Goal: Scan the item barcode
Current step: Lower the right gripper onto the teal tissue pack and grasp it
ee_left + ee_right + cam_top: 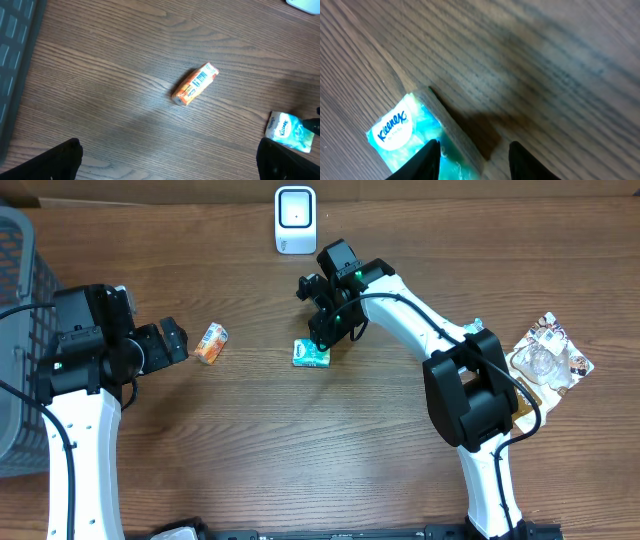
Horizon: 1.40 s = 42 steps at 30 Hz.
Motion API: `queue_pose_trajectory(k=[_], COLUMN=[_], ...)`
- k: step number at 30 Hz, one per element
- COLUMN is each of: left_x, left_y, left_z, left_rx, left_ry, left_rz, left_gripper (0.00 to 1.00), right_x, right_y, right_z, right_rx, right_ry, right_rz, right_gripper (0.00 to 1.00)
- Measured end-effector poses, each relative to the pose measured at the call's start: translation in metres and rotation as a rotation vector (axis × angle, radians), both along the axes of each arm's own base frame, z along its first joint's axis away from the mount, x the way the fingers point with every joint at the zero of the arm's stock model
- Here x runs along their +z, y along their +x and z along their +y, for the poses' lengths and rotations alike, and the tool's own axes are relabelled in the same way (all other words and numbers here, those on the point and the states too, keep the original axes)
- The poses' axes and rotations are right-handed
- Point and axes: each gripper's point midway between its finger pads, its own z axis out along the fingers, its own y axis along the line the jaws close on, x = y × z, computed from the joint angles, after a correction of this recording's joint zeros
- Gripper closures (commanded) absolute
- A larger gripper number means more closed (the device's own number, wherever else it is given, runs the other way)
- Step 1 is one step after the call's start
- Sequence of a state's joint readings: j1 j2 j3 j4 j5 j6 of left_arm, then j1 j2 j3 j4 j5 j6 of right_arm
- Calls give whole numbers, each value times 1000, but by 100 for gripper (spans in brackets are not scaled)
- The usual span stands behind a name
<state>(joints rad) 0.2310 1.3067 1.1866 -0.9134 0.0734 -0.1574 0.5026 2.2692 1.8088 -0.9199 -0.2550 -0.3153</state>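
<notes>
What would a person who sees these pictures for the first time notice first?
The right pincer draws the eye: it hangs low over a teal Kleenex tissue pack in the middle of the wooden table. Behind it, at the far edge, stands a white scanner, and to the left lies a small orange packet, barcode up.

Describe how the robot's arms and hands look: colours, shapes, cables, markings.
The left arm and right arm have smooth white links joined by boxy black joint housings. Thin black cables run along them. A small green light glows near the right wrist. The left hand and right hand are black, each with two blunt dark fingers. No markings are readable.
</notes>
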Motion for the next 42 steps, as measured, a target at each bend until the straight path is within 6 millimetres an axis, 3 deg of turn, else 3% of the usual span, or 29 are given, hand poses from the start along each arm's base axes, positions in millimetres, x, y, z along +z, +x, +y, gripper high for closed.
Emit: queue_pose_trajectory(k=[2,5,9,16,24,25,27,30,37,42], left_x=[0,0,0,0,0,0,0,0,0,0], left_y=[0,0,0,0,0,0,0,0,0,0], left_z=[0,0,0,0,0,0,0,0,0,0], left_rx=[0,0,0,0,0,0,0,0,0,0], left_ry=[0,0,0,0,0,0,0,0,0,0], left_rz=[0,0,0,0,0,0,0,0,0,0], left_gripper=[0,0,1,0,0,1,0,0,0,0], right_x=[-6,-11,-11,-11,-11,-10,-8,-5,-3,-3], right_y=[-5,-14,-23,-28,-24,-23,-21,-22,-32,-34], right_z=[-2,-5,-9,-10,-21,-21,-23,-24,-28,-29], right_rx=[0,2,-11,-156,-650,-681,-744,-791,-752,-663], right_ry=[-4,-14,-16,-6,-33,-30,-19,-10,-40,-48], right_rz=[17,56,103,184,325,333,352,377,398,375], right_gripper=[76,81,96,96,96,95,80,69,56,59])
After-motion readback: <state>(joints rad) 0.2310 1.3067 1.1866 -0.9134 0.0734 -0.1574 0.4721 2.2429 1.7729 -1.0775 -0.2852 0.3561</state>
